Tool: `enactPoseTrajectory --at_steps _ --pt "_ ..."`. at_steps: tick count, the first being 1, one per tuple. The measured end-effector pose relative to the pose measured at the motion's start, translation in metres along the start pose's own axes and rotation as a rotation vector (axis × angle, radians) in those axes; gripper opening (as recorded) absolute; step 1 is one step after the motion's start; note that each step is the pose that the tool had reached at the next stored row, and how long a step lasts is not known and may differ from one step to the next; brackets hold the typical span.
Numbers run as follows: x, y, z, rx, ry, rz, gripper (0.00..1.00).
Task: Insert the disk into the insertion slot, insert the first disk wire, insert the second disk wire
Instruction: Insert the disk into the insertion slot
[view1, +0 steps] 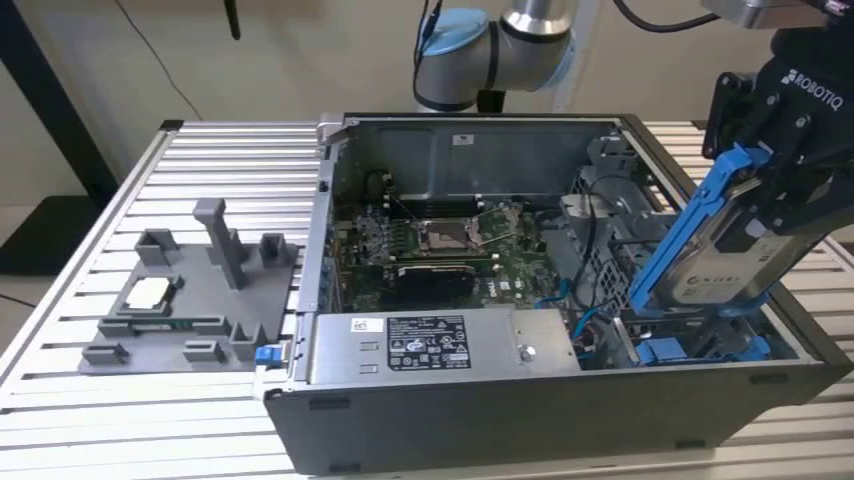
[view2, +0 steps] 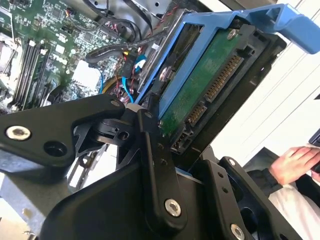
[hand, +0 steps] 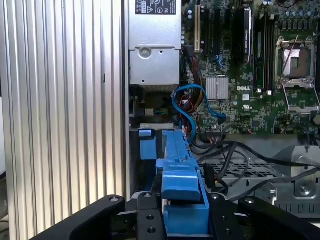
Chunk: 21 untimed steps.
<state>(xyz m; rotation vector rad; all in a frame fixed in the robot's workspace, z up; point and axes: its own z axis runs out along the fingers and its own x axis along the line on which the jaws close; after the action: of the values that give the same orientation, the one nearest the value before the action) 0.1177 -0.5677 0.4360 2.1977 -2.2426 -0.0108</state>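
Grips the disk (view1: 707, 270) tight in the black pincer (view1: 761, 200), clamped on both sides of its blue frame. Holds it up in the air, tilted, over the open computer case (view1: 534, 420) at the exterior view's right. Low end down by the insertion slot (view1: 687, 330), not pushed in; hard to tell if touching. Just above another blue drive holder (view1: 661, 352). Near the slot, curly blue wires (hand: 187, 100) and the big grey power box (view1: 441, 345). On the desk (view1: 200, 150) at the exterior view's left, a grey tray (view1: 187, 300). In the second wrist view, a person's hand (view2: 295, 162) off beyond the disk.
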Motion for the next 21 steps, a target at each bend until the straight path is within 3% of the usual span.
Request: enactPoseTrajectory --at_steps 21 --pt "0.0 0.0002 0.0062 0.0008 0.0 0.0 0.33"
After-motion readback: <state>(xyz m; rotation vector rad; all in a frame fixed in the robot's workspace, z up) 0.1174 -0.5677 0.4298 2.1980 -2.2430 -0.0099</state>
